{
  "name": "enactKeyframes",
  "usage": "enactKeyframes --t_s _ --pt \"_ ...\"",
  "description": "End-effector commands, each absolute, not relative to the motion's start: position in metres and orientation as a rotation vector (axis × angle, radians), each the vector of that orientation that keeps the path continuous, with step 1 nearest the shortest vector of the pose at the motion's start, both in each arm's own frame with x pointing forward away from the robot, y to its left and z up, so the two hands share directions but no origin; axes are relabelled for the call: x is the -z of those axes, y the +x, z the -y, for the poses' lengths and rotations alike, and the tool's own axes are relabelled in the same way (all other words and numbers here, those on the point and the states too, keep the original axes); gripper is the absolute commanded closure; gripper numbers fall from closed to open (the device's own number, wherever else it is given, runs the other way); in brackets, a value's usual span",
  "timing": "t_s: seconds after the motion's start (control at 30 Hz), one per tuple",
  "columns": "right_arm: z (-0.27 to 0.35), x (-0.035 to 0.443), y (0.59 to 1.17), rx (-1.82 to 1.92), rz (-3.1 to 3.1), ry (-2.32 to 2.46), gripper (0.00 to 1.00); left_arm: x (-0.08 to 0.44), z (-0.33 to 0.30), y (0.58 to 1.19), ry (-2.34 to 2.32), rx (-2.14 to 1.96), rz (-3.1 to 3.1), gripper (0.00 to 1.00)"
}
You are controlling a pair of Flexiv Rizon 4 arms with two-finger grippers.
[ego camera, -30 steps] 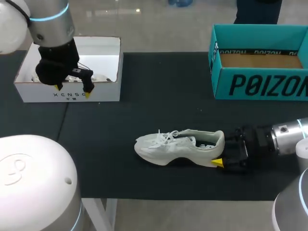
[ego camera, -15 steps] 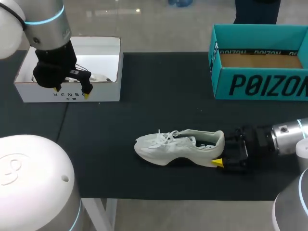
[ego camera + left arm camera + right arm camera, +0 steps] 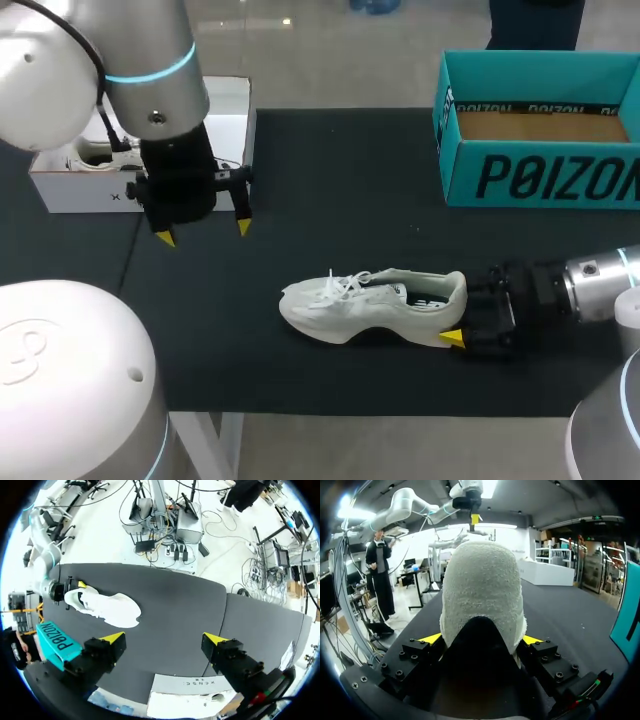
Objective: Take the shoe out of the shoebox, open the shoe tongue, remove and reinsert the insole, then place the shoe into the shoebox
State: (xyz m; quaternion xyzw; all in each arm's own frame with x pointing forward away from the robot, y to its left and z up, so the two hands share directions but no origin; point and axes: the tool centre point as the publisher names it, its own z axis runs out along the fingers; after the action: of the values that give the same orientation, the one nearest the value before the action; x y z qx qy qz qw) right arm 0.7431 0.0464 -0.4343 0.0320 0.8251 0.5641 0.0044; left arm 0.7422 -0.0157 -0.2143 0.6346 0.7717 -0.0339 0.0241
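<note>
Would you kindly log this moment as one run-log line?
shoe upright on mat | right gripper shut on heel | left gripper open, empty, above mat near white box

2 arms: 1 free, 1 gripping.
The left arm [image 3: 150, 70] comes in from the left with its wrist pointing straight down. Its left gripper [image 3: 204, 233] hangs with the 2 yellow-tipped fingers spread wide and nothing between them. The right arm [image 3: 600, 282] lies low and level from the right, and its right gripper [image 3: 462, 318] clamps the heel of the shoe [image 3: 360, 305] from both sides.
</note>
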Motion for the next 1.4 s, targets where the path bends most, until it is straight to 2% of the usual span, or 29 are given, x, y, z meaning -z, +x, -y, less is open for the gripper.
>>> enactKeyframes --t_s 0.03,0.07,0.87,1.1,1.4 --pt "-0.048 0.438 0.743 -1.761 -2.588 0.103 1.00 0.227 0.029 0.740 0.838 0.436 -3.010 0.00" --pt "-0.048 0.438 0.743 -1.761 -2.588 0.103 1.00 0.231 0.032 0.740 0.719 0.403 -3.064 0.00" --pt "-0.048 0.438 0.743 -1.761 -2.588 0.103 1.00 0.235 0.036 0.738 0.716 0.441 -3.086 0.00" --pt "-0.048 0.438 0.743 -1.761 -2.588 0.103 1.00 0.246 0.066 0.714 0.144 0.015 -3.033 0.00" --pt "-0.048 0.438 0.743 -1.761 -2.588 0.103 1.00 0.229 0.084 0.697 -0.486 0.126 -3.156 0.00"
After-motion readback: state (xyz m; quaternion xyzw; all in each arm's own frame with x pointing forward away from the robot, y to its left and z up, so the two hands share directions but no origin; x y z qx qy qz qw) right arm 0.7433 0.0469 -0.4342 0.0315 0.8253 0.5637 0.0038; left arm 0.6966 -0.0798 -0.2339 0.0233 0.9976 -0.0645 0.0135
